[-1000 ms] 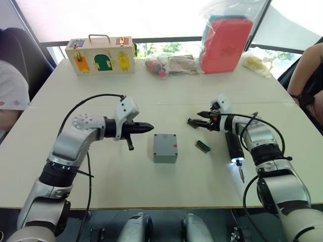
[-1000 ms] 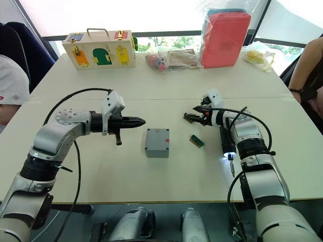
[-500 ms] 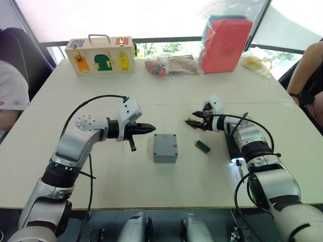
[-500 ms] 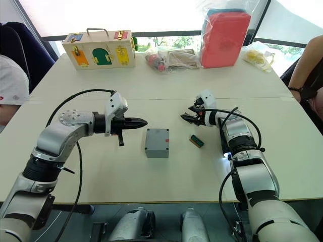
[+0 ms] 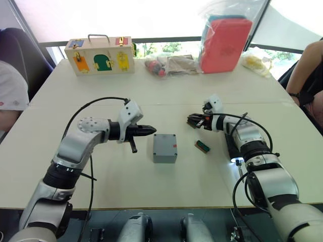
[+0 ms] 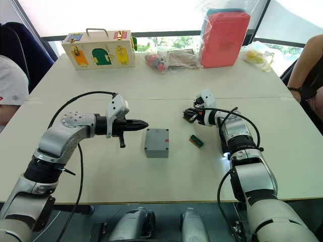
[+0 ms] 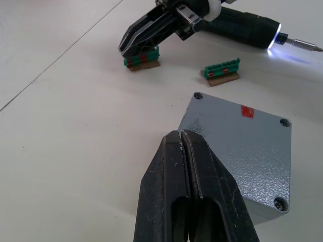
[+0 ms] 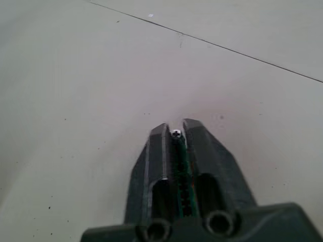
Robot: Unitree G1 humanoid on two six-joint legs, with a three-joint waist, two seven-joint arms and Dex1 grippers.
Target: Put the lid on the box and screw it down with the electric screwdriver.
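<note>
- The grey box (image 5: 165, 147) is sitting in the middle of the frame on the pale desk (image 5: 151, 96), with its lid (image 7: 245, 142) lying flat on top. A small red mark is showing on the lid.
- The left gripper (image 5: 149, 130) is hanging just left of the box, pointing at it. Its fingers (image 7: 177, 176) are pressed together with nothing between them.
- The right gripper (image 5: 192, 120) is sitting right of the middle, up and to the right of the box. Its fingers (image 8: 199, 151) are closing on a small screw over a green holder (image 8: 179, 156).
- Another green holder (image 5: 202, 146) is lying on the desk between the box and the right arm.
- The electric screwdriver (image 7: 246, 31) is lying on the desk under the right arm, at the right of the frame. Its white light (image 5: 236, 161) is glowing.
- A wooden latch box (image 5: 100, 54) is standing at the upper left, and a red case in a clear bag (image 5: 225, 43) at the upper right.
</note>
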